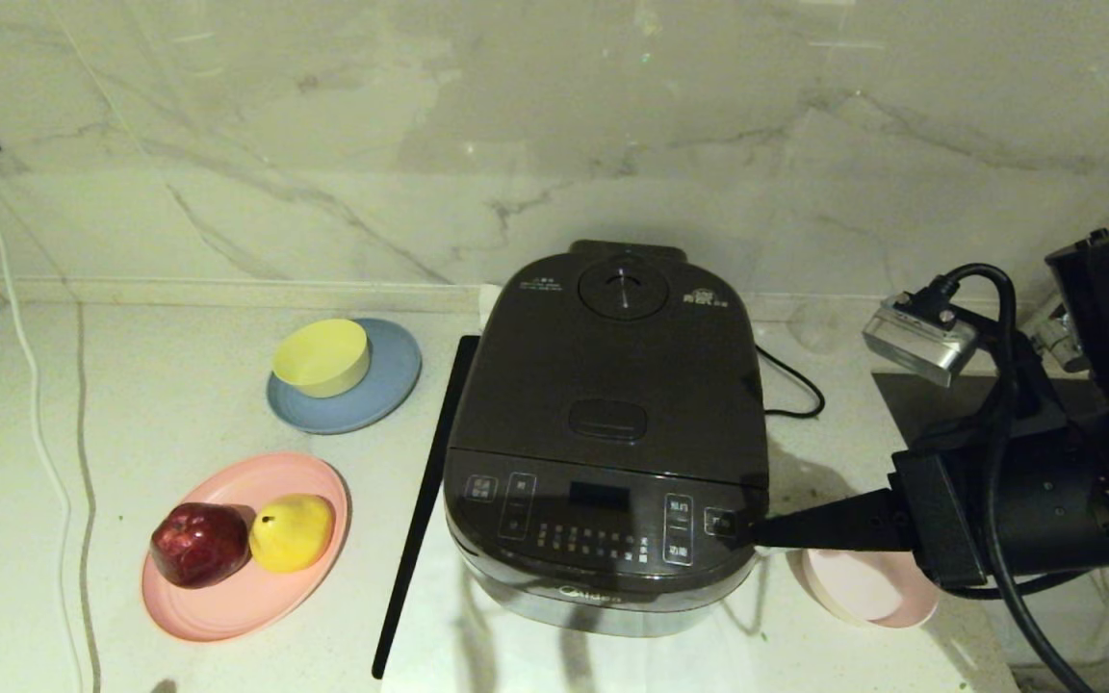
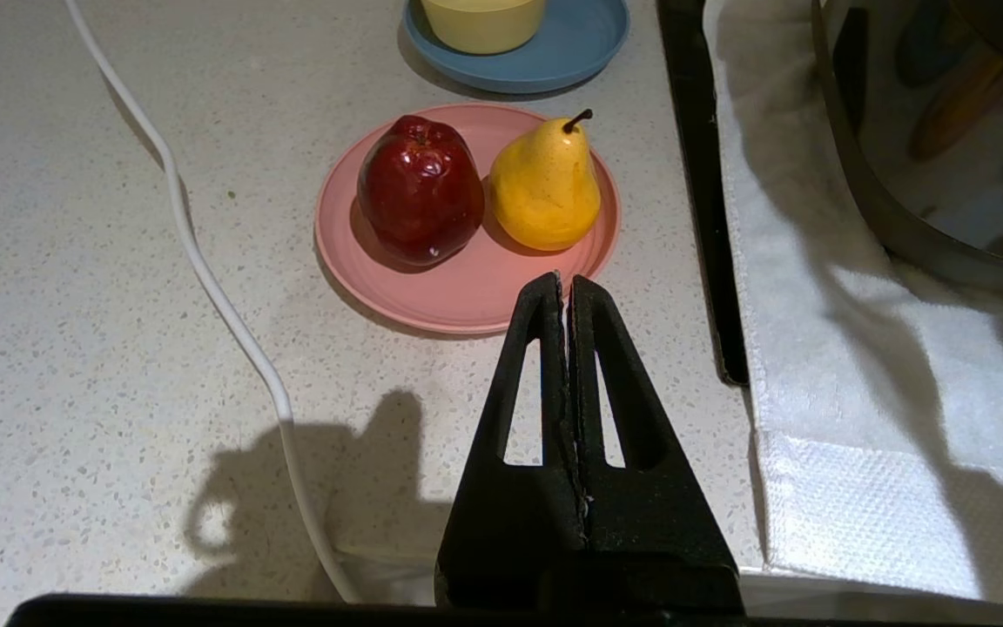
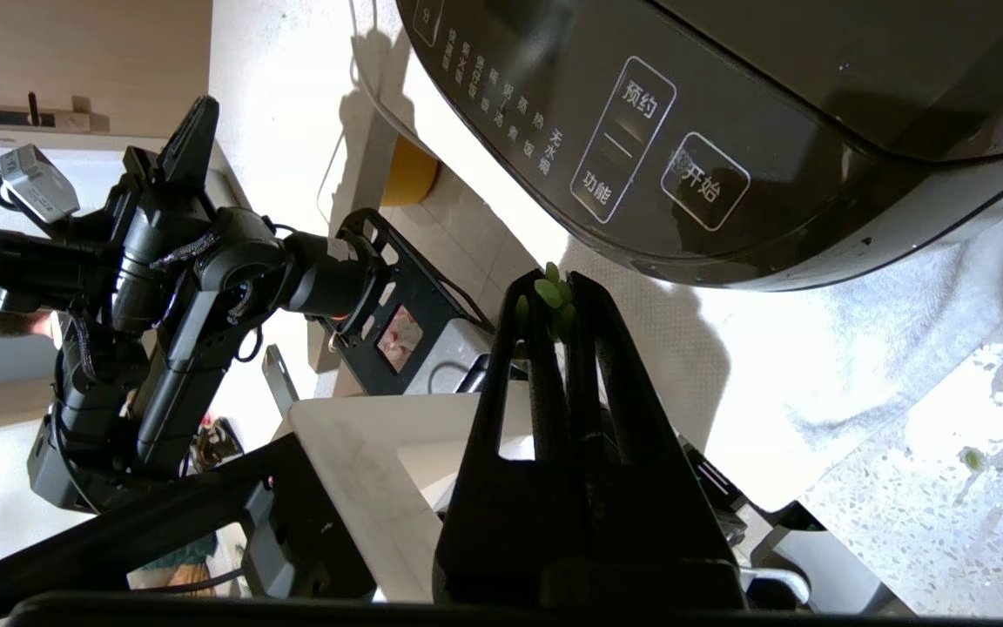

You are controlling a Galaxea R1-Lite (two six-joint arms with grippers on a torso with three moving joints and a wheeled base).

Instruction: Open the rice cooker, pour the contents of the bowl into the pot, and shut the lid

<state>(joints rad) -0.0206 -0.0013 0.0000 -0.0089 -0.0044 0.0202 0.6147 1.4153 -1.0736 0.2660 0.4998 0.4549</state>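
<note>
Grey rice cooker (image 1: pixel 612 423), right pincer (image 1: pixel 757 531) closed beside its panel

head: high, looking down | wrists: low, close | all share rice cooker (image 1: pixel 612 433)

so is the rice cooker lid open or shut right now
Shut: the dark grey hinged lid lies flat on the large dark grey rice cooker, with no inner pot showing.
</note>
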